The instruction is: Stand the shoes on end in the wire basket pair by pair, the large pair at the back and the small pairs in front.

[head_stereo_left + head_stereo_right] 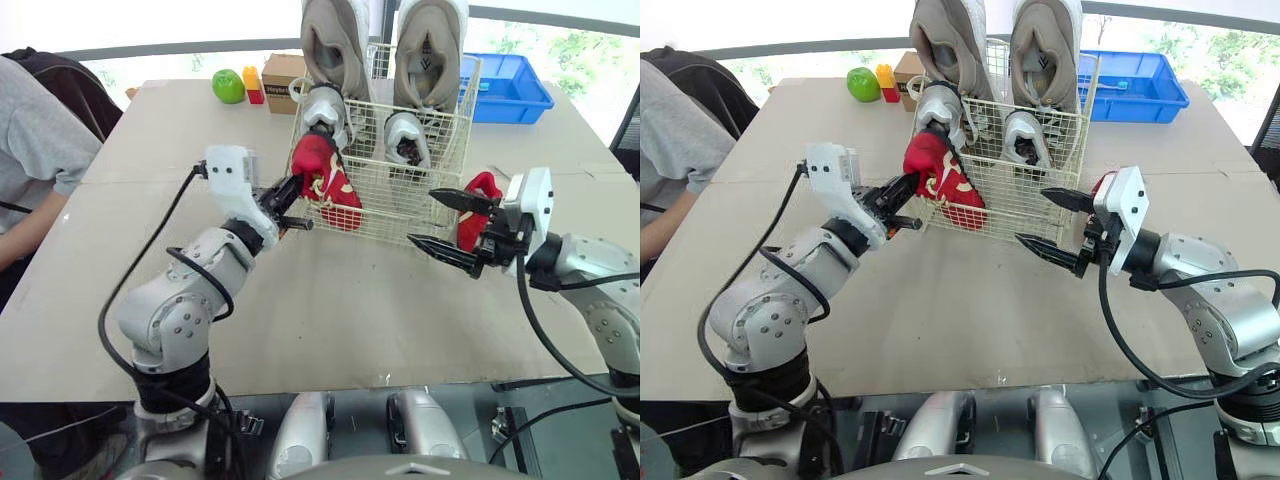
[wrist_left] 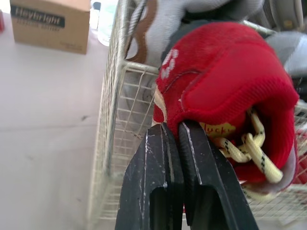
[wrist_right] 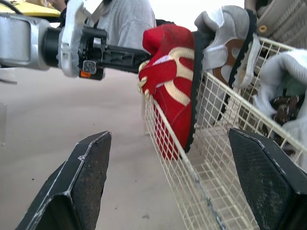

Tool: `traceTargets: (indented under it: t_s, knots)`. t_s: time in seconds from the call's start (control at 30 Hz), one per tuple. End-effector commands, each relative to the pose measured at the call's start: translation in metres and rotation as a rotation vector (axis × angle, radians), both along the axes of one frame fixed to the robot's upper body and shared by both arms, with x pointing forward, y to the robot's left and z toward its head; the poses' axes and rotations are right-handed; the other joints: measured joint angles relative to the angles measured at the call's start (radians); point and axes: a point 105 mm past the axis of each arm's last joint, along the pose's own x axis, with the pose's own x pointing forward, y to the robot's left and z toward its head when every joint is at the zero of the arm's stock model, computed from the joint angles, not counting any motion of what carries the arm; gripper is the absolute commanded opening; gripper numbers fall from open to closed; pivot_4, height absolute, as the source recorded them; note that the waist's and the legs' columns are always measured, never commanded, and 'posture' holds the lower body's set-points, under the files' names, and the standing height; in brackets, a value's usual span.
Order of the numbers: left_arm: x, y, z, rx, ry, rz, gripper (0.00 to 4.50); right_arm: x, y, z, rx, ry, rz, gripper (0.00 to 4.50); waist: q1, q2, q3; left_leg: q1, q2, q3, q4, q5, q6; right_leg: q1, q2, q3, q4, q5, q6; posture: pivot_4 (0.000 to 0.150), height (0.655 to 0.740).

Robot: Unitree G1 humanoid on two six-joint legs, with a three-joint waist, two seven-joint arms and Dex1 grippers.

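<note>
Red shoe (image 1: 325,175) pinched by left pincer (image 2: 176,128) | right pincer (image 1: 421,216) spread, level

table (image 1: 330,300): carries everything; person (image 1: 40,150) at its left edge.
wire basket (image 1: 400,205): mid-table, toward back.
large pair (image 1: 335,50): on end, back of basket.
small pair (image 1: 407,135): in basket, just in front of large pair.
held shoe (image 1: 325,180): basket's front-left corner, top above rim; left gripper (image 1: 292,200) clamps it from left.
loose shoe (image 1: 470,228): on table, right of basket, behind right gripper (image 1: 425,217), whose fingers are spread.
bin (image 1: 510,90): back right.
box (image 1: 283,80), fruit (image 1: 228,86): back left.
</note>
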Motion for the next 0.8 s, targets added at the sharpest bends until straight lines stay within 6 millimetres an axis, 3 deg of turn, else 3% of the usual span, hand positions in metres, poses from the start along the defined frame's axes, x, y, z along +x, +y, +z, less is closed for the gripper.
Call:
traceTargets:
  t_s: [0.03, 0.27, 0.33, 0.4, 0.57, 0.67, 0.8]
  knots:
    - [0.001, 0.002, 0.001, 0.006, -0.018, -0.041, 1.06, -0.005, 0.000, 0.011, 0.002, -0.058, -0.005, 3.72, 0.000, 0.000, 0.000, 0.000, 0.000, 0.000, 0.000, 0.000, 0.000, 0.000, 0.000, 0.000, 0.000, 0.000, 0.000, 0.150, 0.7400]
    - [-0.012, 0.010, 0.019, -0.029, -0.059, -0.153, 4.42, 0.001, -0.014, 0.014, 0.021, -0.033, -0.097, 3.72, 0.000, 0.000, 0.000, -0.001, 0.001, 0.000, 0.000, 0.000, 0.000, 0.000, -0.001, -0.001, -0.002, 0.000, 0.000, 0.150, 0.7400]
    - [-0.016, 0.028, 0.024, -0.055, -0.065, -0.150, 4.42, 0.005, -0.025, 0.018, 0.029, 0.004, -0.168, 3.72, 0.000, 0.000, 0.001, -0.001, 0.001, 0.000, 0.000, 0.000, 0.000, 0.000, -0.001, -0.001, -0.002, 0.000, 0.000, 0.150, 0.7400]
    - [-0.026, 0.032, 0.026, -0.030, -0.083, -0.212, 4.42, 0.011, -0.042, 0.021, -0.015, 0.033, -0.290, 3.72, -0.003, 0.000, 0.001, -0.001, 0.001, 0.000, -0.001, 0.000, 0.000, -0.001, -0.001, -0.001, -0.002, 0.000, 0.000, 0.150, 0.7400]
    - [-0.064, 0.009, 0.025, 0.042, -0.080, -0.528, 4.42, 0.023, -0.077, 0.018, -0.146, 0.195, -0.407, 3.72, 0.000, 0.000, 0.001, -0.001, 0.001, 0.001, -0.003, 0.000, 0.000, -0.001, -0.003, 0.000, -0.004, -0.002, -0.004, 0.150, 0.7400]
    - [-0.097, -0.017, 0.018, 0.125, -0.100, -0.773, 4.42, 0.053, -0.103, 0.008, -0.168, 0.342, -0.576, 3.72, -0.004, 0.001, 0.001, -0.001, 0.001, 0.002, -0.003, 0.000, 0.000, 0.000, -0.003, 0.000, -0.008, -0.001, -0.005, 0.150, 0.7400]
    - [-0.104, -0.032, 0.013, 0.163, -0.126, -0.843, 4.42, 0.082, -0.116, -0.014, -0.232, 0.478, -0.660, 3.72, -0.003, 0.001, 0.001, -0.001, 0.000, 0.005, -0.004, 0.000, 0.001, 0.000, -0.005, 0.001, -0.009, -0.001, -0.005, 0.150, 0.7400]
